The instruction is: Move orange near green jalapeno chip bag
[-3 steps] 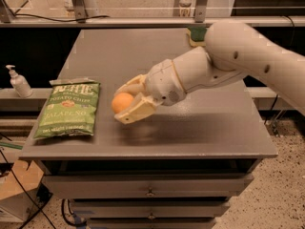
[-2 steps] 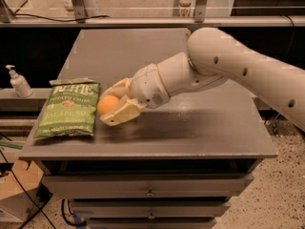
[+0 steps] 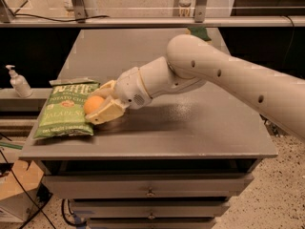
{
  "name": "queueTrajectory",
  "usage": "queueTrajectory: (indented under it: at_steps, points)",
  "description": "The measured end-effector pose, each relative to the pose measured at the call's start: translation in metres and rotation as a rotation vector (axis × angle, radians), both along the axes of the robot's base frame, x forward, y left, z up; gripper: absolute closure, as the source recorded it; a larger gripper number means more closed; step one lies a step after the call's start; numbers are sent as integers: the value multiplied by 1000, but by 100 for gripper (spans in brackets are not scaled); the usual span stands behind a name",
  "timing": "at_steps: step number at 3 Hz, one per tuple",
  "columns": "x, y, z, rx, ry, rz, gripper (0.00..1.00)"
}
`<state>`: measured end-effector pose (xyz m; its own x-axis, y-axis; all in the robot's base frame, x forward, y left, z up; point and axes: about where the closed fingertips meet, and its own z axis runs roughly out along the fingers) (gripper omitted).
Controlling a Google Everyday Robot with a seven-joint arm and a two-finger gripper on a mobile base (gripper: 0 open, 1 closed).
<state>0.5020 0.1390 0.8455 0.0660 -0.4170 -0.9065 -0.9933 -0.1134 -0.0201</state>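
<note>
Camera view: gripper (image 3: 96,108) opening around orange (image 3: 93,104), shifted left to right edge of bag (image 3: 63,112), release under way.

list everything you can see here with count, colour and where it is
orange: 1, orange, in the gripper at the chip bag's right edge
green jalapeno chip bag: 1, green with white lettering, flat on the table's front left
sponge: 1, green, table's far edge, partly hidden behind the arm
pump bottle: 1, pale, on a ledge left of the table
table: 1, grey, centre, drawers below
cardboard box: 1, brown, on the floor at lower left
arm: 1, white, reaching in from the right
gripper: 1, cream, opening around the orange, over the table's left side
</note>
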Motion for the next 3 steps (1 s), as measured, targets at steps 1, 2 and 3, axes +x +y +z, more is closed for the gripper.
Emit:
queueTrajectory:
  at_steps: [1, 2, 3]
  points:
    - [6, 8, 5, 6, -9, -9, 14]
    - [4, 10, 5, 5, -9, -4, 0]
    - [4, 10, 5, 5, -9, -4, 0]
